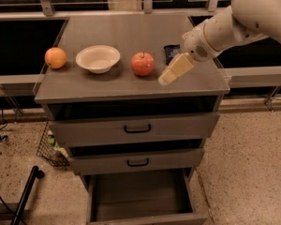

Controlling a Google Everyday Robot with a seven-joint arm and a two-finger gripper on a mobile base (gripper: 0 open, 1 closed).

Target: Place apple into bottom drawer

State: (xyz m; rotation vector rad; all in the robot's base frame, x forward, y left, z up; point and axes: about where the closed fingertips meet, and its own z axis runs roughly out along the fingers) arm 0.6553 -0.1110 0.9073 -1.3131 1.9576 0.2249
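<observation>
At centre frame, my gripper (166, 78), open or closed I cannot tell, should meet the apple (143, 63) squarely from its right.

Cream hand (166, 79) beside red apple (143, 63), grey cabinet (131, 32).

On the surface (131, 32) sit, left to right, an orange (55, 57), a bowl (98, 57) and the apple (143, 63). The hand (166, 78) hangs just right of the apple, near the front edge. The bottom drawer (140, 196) stands open below.
</observation>
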